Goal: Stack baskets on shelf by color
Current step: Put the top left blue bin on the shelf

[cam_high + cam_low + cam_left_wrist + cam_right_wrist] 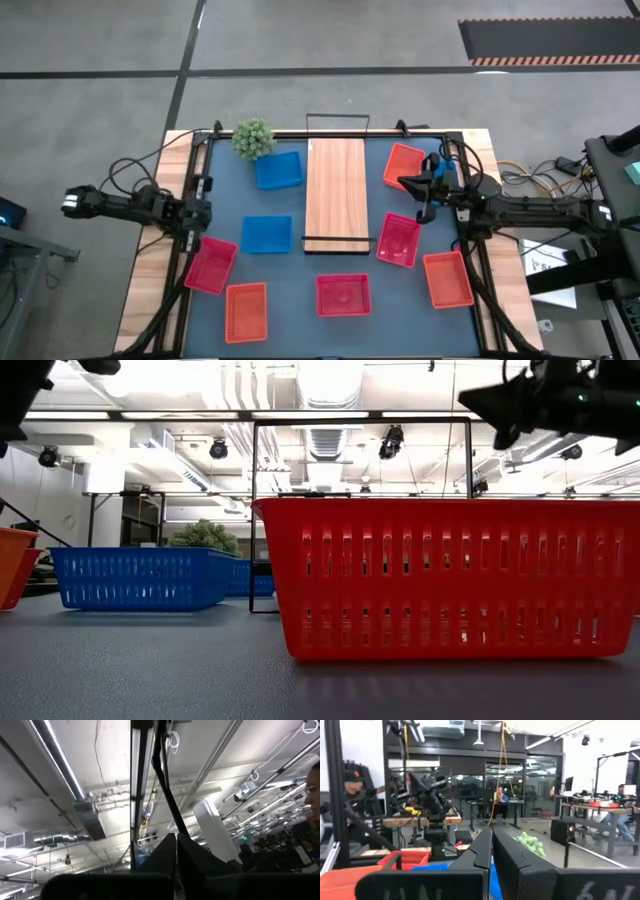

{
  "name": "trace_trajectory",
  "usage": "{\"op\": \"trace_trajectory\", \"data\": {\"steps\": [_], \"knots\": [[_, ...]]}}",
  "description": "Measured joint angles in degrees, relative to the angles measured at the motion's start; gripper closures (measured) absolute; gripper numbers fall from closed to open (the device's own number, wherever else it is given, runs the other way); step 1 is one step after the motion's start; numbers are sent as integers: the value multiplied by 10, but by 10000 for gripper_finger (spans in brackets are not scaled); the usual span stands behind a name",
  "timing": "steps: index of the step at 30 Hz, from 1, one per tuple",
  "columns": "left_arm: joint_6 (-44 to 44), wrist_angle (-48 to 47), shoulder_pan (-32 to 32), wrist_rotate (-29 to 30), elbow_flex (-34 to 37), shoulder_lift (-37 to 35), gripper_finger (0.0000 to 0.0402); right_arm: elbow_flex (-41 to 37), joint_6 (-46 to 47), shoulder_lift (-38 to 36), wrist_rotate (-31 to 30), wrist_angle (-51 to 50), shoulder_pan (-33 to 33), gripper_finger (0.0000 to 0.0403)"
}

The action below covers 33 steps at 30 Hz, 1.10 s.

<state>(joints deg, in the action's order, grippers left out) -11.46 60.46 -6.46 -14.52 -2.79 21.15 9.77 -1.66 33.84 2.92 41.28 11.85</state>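
Note:
The light-wood shelf (335, 190) lies in the table's middle with black wire rails at its ends. Baskets rest flat on the mat around it: three blue (278, 170) (267, 234), red ones (210, 265) (343, 295) (398, 241) and orange ones (246, 311) (448, 279) (404, 165). In the low view the red basket (450, 580) fills the foreground and a blue basket (140, 578) stands behind. My right gripper (408, 184) (492, 847) is shut and empty, raised over the mat right of the shelf (505, 405). My left gripper (203, 213) (176, 851) is shut and empty at the table's left edge, its wrist view tilted up toward the ceiling.
A fuzzy green plant ball (253, 138) sits at the far edge, left of the shelf. The dark-blue mat (300, 330) covers the table between wooden side strips. Cables lie off the right side (540, 180). People and desks show in the room beyond (355, 790).

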Motion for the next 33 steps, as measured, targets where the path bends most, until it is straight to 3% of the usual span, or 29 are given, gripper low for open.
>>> {"op": "trace_trajectory", "data": {"steps": [3, 12, 21, 25, 29, 33], "knots": [[-1, 13, 0, 0, -2, -4, 402, 25, -12, 33, -11, 0, -29, 394], [-58, 26, 0, 2, -2, -34, 402, 114, -47, 165, -166, -4, -131, 394], [-59, 18, 0, 13, 20, -88, 402, 282, -70, 343, -180, -36, -139, 394], [-85, -2, 0, 65, 23, -116, 402, 400, -80, 411, -179, -141, -130, 394], [-87, -35, 0, 119, 23, -142, 402, 539, -62, 474, -180, -314, -112, 394], [-89, -48, 0, 134, 24, -156, 402, 674, -54, 544, -179, -478, -94, 394]]}}
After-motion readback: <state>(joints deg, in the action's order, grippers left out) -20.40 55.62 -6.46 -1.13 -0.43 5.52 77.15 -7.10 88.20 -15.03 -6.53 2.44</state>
